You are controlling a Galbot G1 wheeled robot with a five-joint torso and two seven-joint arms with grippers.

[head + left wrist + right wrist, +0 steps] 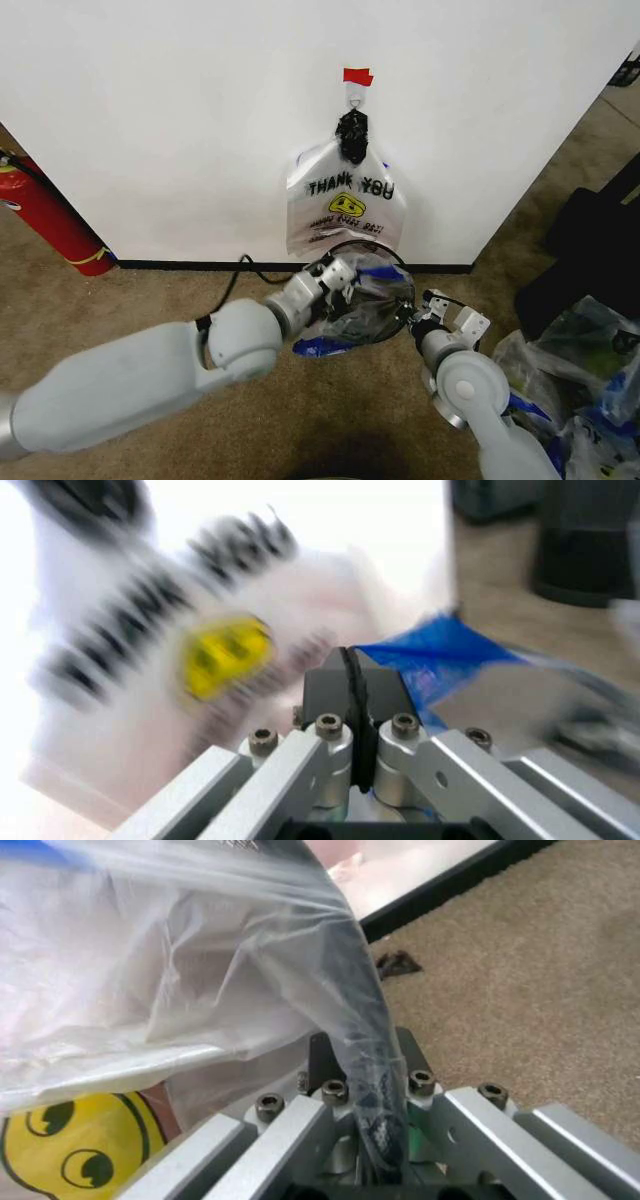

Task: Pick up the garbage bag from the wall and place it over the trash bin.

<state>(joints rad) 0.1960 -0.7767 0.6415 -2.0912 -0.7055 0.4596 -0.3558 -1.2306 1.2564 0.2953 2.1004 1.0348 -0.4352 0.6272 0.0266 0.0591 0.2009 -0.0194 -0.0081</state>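
**Q:** While both arms work low in front of the wall, where is the garbage bag?

**A:** In the head view the garbage bag [362,300], thin translucent plastic with a blue patch, is stretched between the two claws just below centre, over the trash bin [392,252], whose dark round rim shows at the bag's 12 o'clock edge. A second bag printed THANK YOU [345,208] hangs on the wall above it, from a hook marked with red tape [357,76].

**Q:** What are the claws doing?

**A:** The left claw [340,272] is closed on the bag's edge at about 10 o'clock of the bin. Its wrist view shows the fingers [330,686] pressed together, with blue film just beside them. The right claw [428,305] pinches the opposite edge at about 4 o'clock; its wrist view shows the bin's dark rim, with clear film over it, clamped between its jaws.

**Q:** How should this step be done well?

**A:** My judgement: keep both grips firm and pull the mouth wide apart before lowering, so the film clears the rim all round. Move slowly, as the thin plastic may tear or slip. How far the bag already covers the rim I cannot tell.
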